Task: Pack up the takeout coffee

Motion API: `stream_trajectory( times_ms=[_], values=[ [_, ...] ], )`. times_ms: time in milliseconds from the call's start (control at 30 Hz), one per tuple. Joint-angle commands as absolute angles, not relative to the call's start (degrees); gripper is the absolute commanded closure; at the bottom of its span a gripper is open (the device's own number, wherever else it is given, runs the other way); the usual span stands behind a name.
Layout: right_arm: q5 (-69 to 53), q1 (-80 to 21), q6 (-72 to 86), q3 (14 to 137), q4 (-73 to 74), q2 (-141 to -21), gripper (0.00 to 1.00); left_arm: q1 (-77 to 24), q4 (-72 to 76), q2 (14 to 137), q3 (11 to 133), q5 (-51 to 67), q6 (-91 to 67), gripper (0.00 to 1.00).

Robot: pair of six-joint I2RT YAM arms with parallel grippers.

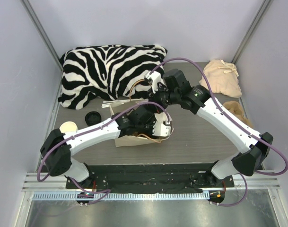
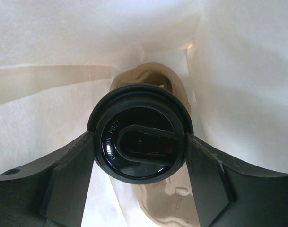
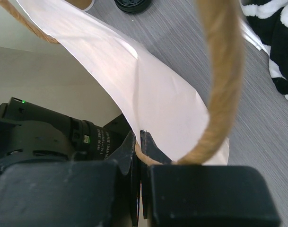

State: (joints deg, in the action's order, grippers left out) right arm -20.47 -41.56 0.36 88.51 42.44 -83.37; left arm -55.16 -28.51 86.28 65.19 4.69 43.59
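Observation:
The takeout coffee (image 2: 140, 139) shows from above inside the white-lined paper bag (image 1: 129, 139). Its black lid is all that shows; the brown cup body is hidden under it. My left gripper (image 2: 140, 142) is down in the bag and open around the cup, with a finger (image 2: 73, 175) against each side of the lid. A moulded pulp cup carrier (image 2: 181, 198) lies in the bag beneath. My right gripper (image 3: 139, 137) is shut on the bag's rim (image 3: 148, 94) and its twine handle (image 3: 219, 71), holding that side up. In the top view it is at the bag's far edge (image 1: 153, 89).
A brown cup with a white top (image 1: 68, 126) and a loose black lid (image 1: 92, 117) stand left of the bag. A zebra-striped cushion (image 1: 106, 71) lies at the back, white sticks (image 1: 113, 103) before it. A beige cloth pouch (image 1: 222, 75) sits at the back right.

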Motion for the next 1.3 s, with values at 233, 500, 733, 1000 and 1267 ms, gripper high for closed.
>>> stream_trajectory(
  times_ms=[233, 500, 733, 1000, 1267],
  values=[
    [-17.1, -41.8, 0.3, 90.6, 42.2, -82.5, 0.99, -56.8, -28.4, 80.7, 62.4, 1.1, 42.4, 0.05],
    [-15.1, -41.7, 0.3, 90.7, 41.7, -82.2, 0.99, -57.7, -26.0, 76.7, 60.5, 0.5, 42.4, 0.00],
    [-14.7, -41.7, 0.3, 90.8, 41.5, -82.1, 0.99, -58.3, -24.1, 72.3, 57.7, 1.1, 42.4, 0.00],
    [-13.7, -41.7, -1.2, 90.7, 41.1, -81.7, 0.99, -58.3, -24.0, 68.9, 56.8, 3.3, 41.7, 0.00],
    [-14.0, -41.9, -1.7, 89.7, 39.7, -80.8, 0.99, -58.3, -29.6, 69.0, 58.8, 6.7, 41.1, 0.00]
  ],
)
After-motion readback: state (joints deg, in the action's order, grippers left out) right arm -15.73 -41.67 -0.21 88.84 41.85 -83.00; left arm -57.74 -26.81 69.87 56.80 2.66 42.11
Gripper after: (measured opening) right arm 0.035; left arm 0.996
